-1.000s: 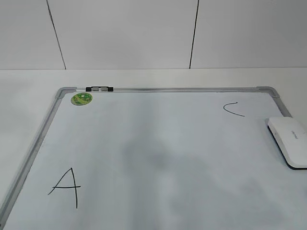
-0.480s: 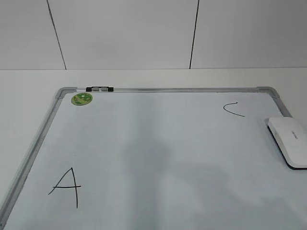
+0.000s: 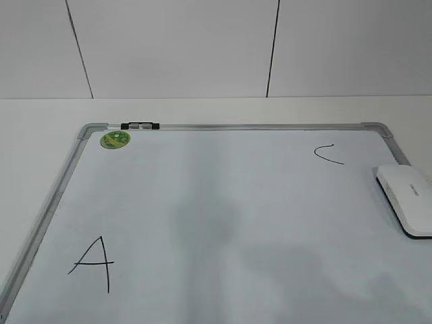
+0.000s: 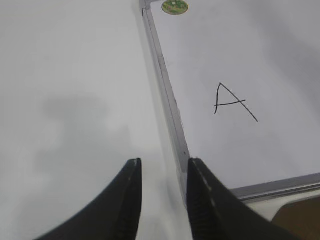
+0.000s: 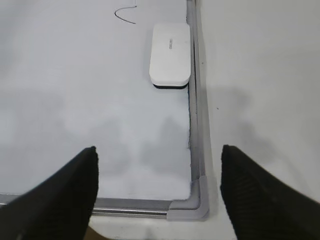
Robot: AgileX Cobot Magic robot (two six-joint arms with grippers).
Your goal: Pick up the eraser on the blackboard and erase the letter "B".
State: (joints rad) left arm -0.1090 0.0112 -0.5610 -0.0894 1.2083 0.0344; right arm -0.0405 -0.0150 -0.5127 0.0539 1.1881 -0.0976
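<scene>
A: Item one, the blackboard (image 3: 223, 223)?

B: White dry-erase surface, grey metal frame, rounded grey corner pieces; lies flat on the white bench (image 3: 40, 128). All other entries are placed against it.

A: The eraser (image 3: 407, 199)?

B: White, flat, rounded-rectangular block, dark underside showing at its near edge, faint grey lettering on top. It lies on the board surface hard against the right frame rail, just below the letter "C" (image 3: 329, 154). In the right wrist view the eraser (image 5: 170, 54) lies lengthwise along that rail, untouched.

A: Lettering?

B: Black "A" (image 3: 92, 262) near the board's left rail, towards the front. Small "C" near the far right corner. No "B" can be made out in any view.

A: Fittings?

B: Round green sticker (image 3: 115, 139) just inside the far left corner; black-and-silver clip (image 3: 140, 125) on the top rail beside it.

A: Left gripper (image 4: 162, 170)?

B: Dark fingers (image 4: 129, 200) set narrow, nothing between them, hovering over the board's left rail near the front corner, one finger above the bench, the other above the rail.

A: Right gripper (image 5: 159, 155)?

B: Fingers (image 5: 250, 185) spread wide, empty, above the board's near right corner, well apart from the eraser.
</scene>
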